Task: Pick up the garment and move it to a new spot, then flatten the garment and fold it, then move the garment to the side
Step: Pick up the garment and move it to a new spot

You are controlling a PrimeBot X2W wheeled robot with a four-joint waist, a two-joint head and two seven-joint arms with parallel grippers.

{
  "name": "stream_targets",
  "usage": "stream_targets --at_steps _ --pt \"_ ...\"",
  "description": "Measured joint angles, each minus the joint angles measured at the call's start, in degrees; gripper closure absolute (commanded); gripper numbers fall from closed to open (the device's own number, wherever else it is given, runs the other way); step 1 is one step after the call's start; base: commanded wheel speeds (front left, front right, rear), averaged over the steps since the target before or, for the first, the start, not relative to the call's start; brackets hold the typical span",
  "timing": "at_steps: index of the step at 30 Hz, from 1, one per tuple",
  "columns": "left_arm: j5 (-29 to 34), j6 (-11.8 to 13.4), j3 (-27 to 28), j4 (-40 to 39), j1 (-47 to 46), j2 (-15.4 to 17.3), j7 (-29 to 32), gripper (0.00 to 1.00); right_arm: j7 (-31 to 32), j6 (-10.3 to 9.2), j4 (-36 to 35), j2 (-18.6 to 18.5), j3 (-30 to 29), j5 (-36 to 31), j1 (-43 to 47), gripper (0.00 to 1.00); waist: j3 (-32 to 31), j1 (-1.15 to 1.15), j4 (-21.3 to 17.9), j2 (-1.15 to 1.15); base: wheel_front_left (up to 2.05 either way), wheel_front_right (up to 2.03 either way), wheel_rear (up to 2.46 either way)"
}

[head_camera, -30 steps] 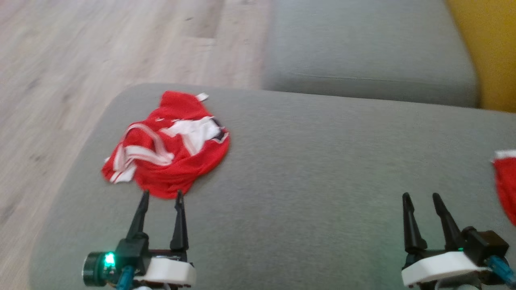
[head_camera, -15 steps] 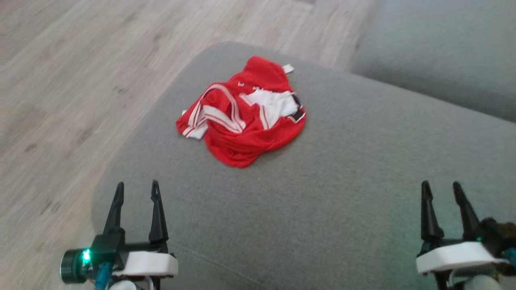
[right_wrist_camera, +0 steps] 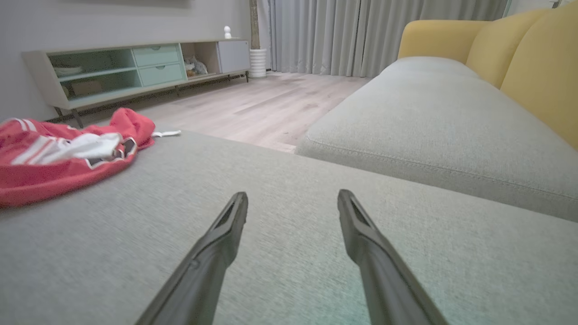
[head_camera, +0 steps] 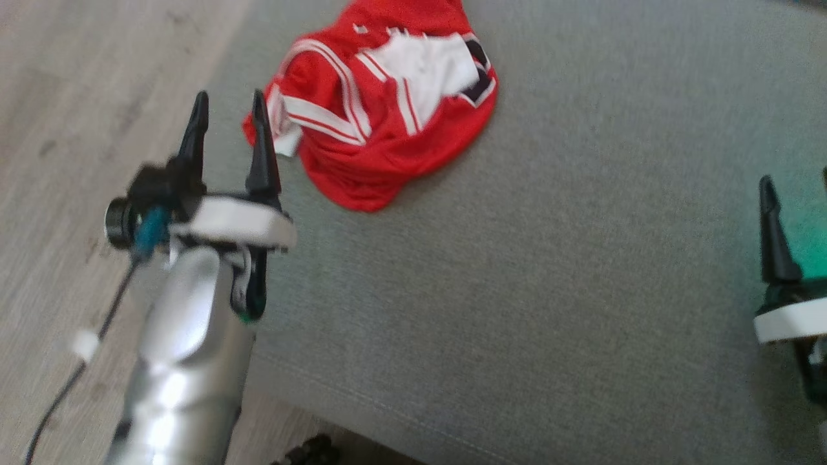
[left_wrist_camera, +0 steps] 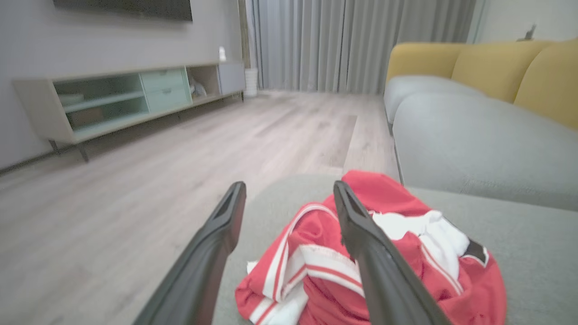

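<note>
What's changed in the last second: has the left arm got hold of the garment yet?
Not yet. The left gripper has reached forward, open fingers now at the left edge of the garment, not closed on it. The head camera swung too, so the picture's shift is no move of the garment. Unchanged: garment crumpled on the grey cushion, right gripper open, over bare cushion.

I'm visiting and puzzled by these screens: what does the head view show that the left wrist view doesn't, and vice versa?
Head view's extras: the left hand whole, from above, open, on its silver forearm, near the crumpled red garment, and the right hand at the right edge. Left wrist view's extras: the room beyond, with a low cabinet, grey curtains and yellow sofa backs. Shared: the garment, the grey cushion under it, the wooden floor and the left hand's two dark fingers.
</note>
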Motion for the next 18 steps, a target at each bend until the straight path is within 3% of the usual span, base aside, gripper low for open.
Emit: stream_targets --at_steps 6,10,11,12,13,18 --pt "-9.5 -2.4 -1.1 19.0 -12.9 -0.4 3.5 0.00 -0.2 0.00 -1.6 -3.5 0.7 0.1 -2.9 0.00 7.8 -0.01 -2.4 0.00 0.00 0.00 0.00" --pt "-14.4 -4.4 -1.8 27.7 -16.2 -0.6 4.7 0.00 -0.6 0.00 -3.4 -4.4 1.3 0.3 -5.0 0.00 10.7 -0.02 -4.7 0.00 0.00 0.00 0.00" --pt "-15.5 -4.8 -1.9 28.8 -16.4 -0.6 4.6 0.54 -0.6 0.00 -3.4 -4.4 1.5 0.4 -5.5 0.00 11.1 -0.02 -5.3 0.00 0.00 0.00 0.00" --pt "-16.4 -5.1 -2.2 29.7 -16.6 -0.6 3.7 0.96 -0.7 0.00 -3.4 -4.3 1.6 0.5 -5.7 0.00 11.3 -0.03 -5.8 0.00 0.00 0.00 0.00" --pt "-16.7 -5.3 -2.5 30.3 -16.9 -0.6 2.7 1.00 -0.7 0.00 -3.5 -4.3 1.6 0.5 -5.9 0.00 11.3 -0.03 -6.3 0.00 0.00 0.00 0.00" --pt "-12.4 -5.7 -6.1 30.7 -18.1 0.2 0.1 1.00 -0.7 0.00 -0.9 -2.0 1.6 0.5 -6.2 0.00 8.6 -0.02 -7.1 0.00 0.00 0.00 0.00"
